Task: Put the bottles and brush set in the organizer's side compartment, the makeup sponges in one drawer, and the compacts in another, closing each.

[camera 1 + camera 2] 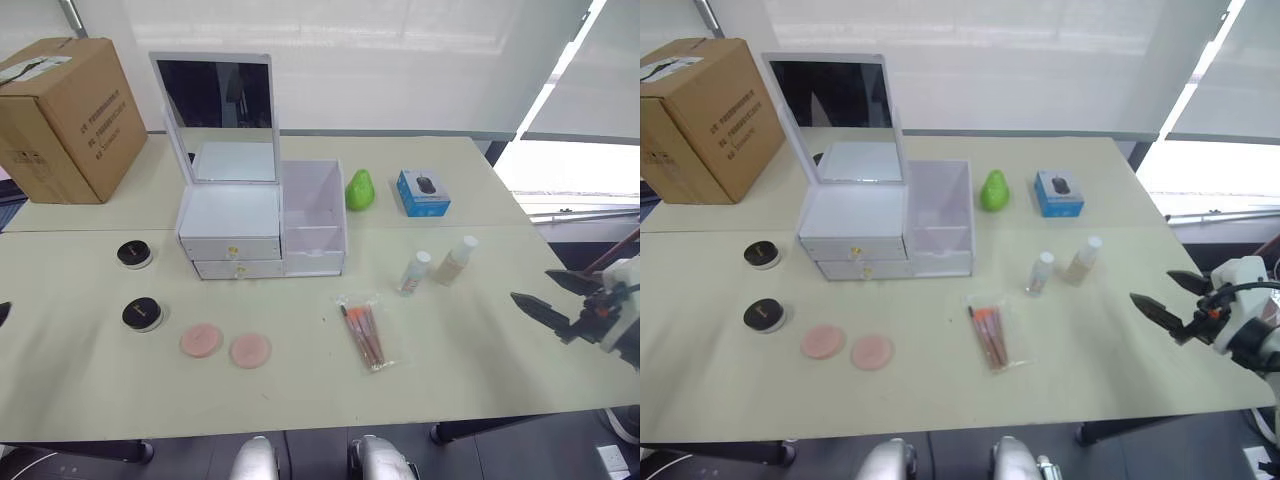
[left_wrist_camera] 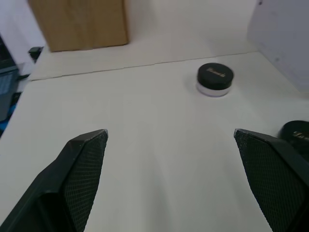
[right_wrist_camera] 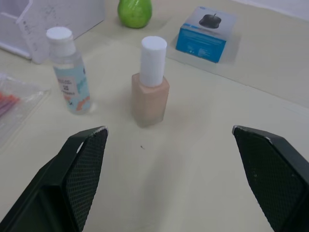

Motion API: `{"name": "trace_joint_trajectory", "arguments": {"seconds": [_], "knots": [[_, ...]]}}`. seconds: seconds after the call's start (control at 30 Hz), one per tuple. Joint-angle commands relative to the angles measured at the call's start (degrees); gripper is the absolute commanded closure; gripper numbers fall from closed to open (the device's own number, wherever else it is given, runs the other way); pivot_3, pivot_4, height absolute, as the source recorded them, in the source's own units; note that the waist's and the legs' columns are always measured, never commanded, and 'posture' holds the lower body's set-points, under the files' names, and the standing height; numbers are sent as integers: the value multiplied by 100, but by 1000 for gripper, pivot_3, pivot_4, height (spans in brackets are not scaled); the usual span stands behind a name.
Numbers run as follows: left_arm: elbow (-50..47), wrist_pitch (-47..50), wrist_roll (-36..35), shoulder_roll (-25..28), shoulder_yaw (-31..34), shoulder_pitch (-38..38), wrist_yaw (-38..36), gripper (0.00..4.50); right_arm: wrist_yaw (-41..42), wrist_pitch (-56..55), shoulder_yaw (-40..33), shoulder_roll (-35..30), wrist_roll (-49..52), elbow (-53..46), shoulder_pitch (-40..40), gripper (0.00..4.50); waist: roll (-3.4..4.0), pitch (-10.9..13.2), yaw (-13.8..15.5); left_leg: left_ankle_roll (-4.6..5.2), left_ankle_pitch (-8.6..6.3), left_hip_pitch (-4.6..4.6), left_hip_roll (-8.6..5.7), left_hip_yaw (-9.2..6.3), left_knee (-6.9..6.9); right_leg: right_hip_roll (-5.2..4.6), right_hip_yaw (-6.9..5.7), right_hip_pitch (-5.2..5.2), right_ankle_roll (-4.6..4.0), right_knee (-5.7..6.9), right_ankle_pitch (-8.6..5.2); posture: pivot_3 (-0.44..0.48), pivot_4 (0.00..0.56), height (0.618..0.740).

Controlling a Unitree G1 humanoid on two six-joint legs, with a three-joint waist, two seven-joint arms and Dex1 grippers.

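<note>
Nothing is sorted yet; the organizer point(image 1: 262, 232) is taken as the landmark on the table point(image 1: 480, 330). The two bottles point(image 3: 150, 82) stand upright to its right, close together; the brush set point(image 1: 366, 334) lies in front of them; the makeup sponges point(image 1: 225, 344) and compacts point(image 1: 143, 314) sit on its front-left. The right end effector point(image 3: 171, 140) is spread wide, nothing gripped, aimed at the beige bottle; the left end effector point(image 2: 171, 140) is equally wide apart by the compacts. Probably the tall bottle gets tipped by a finger, or the clear one gets knocked; both drawers look closed, too.
</note>
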Motion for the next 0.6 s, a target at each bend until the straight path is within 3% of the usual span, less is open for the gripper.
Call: {"name": "trace_joint_trajectory", "arguments": {"seconds": [0.03,0.17,0.3,0.6], "knots": [[-2086,731,-545,-437,-313,403,143,0,-1409,642,198,610,-102,-1075,-114,16,-6,-4,-9,1,1,-5,1,0,-1,1,2,0,0,1,1,0,150,722],[-3323,1330,-920,-672,-394,694,233,0,-2340,956,566,1209,-355,-1629,-342,16,-9,-5,-24,36,22,-14,1,-8,1,10,6,-9,-3,8,3,0,150,722],[-4462,1736,-1299,-896,-737,964,271,0,-2964,799,877,1683,-650,-1482,-829,16,4,-9,-38,39,23,-8,-4,-5,3,9,20,-4,-2,4,3,0,150,722],[-5742,1891,-1625,-1214,-1216,1039,556,0,-3168,425,1282,2005,-948,-556,-1558,16,2,-12,-36,42,25,-8,-8,-11,10,15,29,4,0,3,4,0,150,722]]}}
